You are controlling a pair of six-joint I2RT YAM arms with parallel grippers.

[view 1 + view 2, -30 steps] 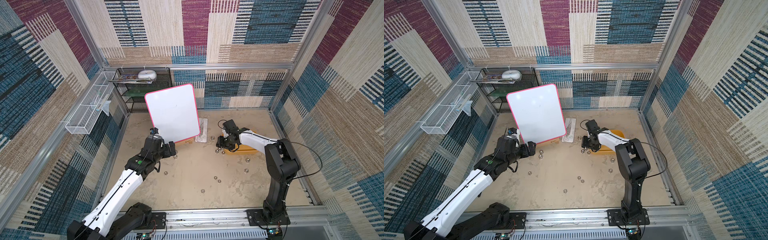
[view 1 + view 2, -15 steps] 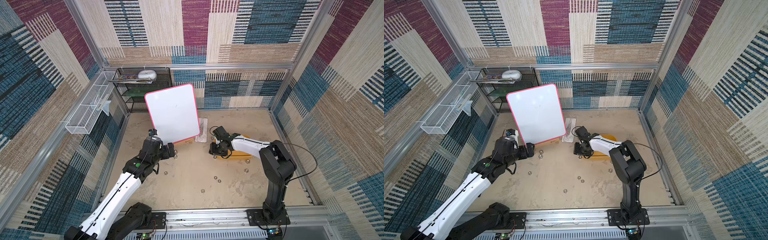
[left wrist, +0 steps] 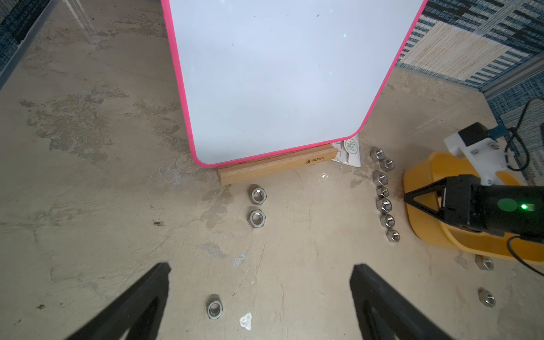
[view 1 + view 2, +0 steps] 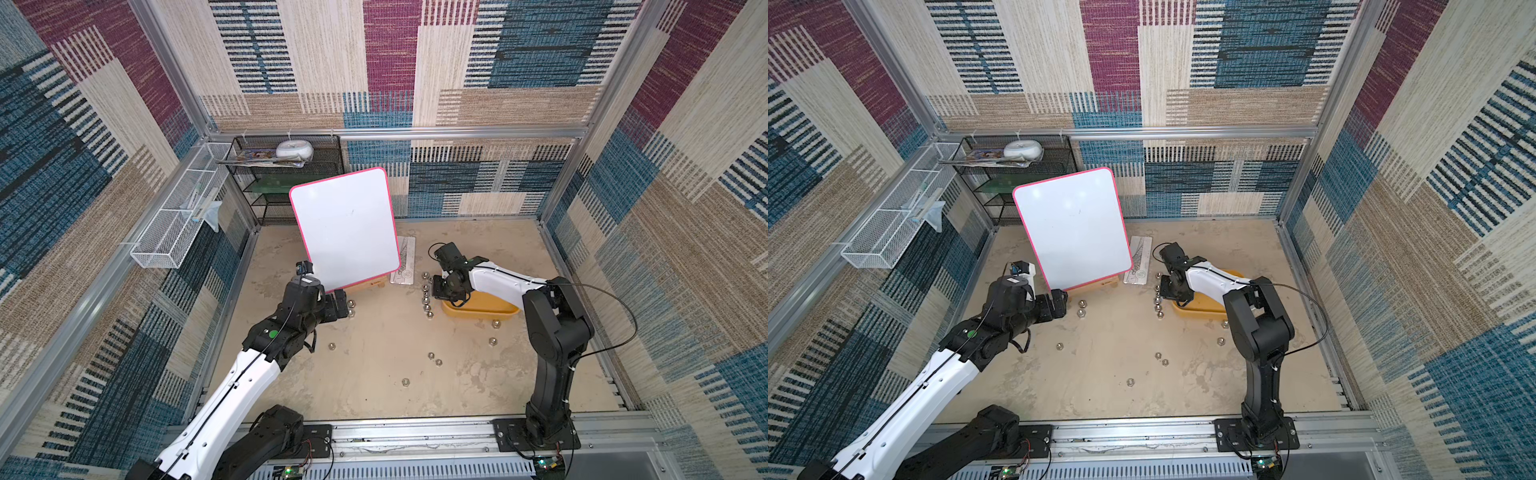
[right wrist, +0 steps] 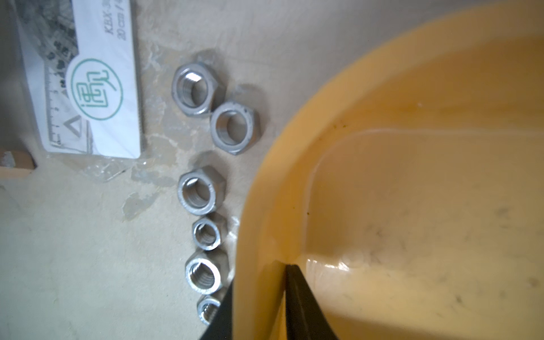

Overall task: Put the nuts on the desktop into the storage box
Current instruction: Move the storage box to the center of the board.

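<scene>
The yellow-orange storage box [image 4: 482, 307] [image 4: 1200, 309] sits on the beige desktop [image 4: 374, 374] at the right. My right gripper [image 4: 441, 293] [image 5: 260, 276] is closing on the box's left wall [image 5: 265, 223], one finger inside and one outside. A row of several silver nuts [image 4: 426, 297] [image 3: 383, 204] [image 5: 200, 191] lies along that wall. More nuts [image 4: 434, 358] are scattered in front. My left gripper [image 4: 343, 303] [image 3: 261, 267] hangs open above the desktop, with one nut [image 3: 214, 309] lying between its fingers and two nuts [image 3: 257, 206] just ahead.
A pink-framed whiteboard [image 4: 345, 228] stands on a wooden base [image 3: 276, 167] close behind the left gripper. A packaged ruler [image 4: 404, 264] lies beside it. A black mesh shelf [image 4: 286, 178] and a white wire basket [image 4: 178, 220] are at the back left.
My right gripper has swung onto the storage box's left wall and is closing on it. The left arm has barely moved and stays open.
</scene>
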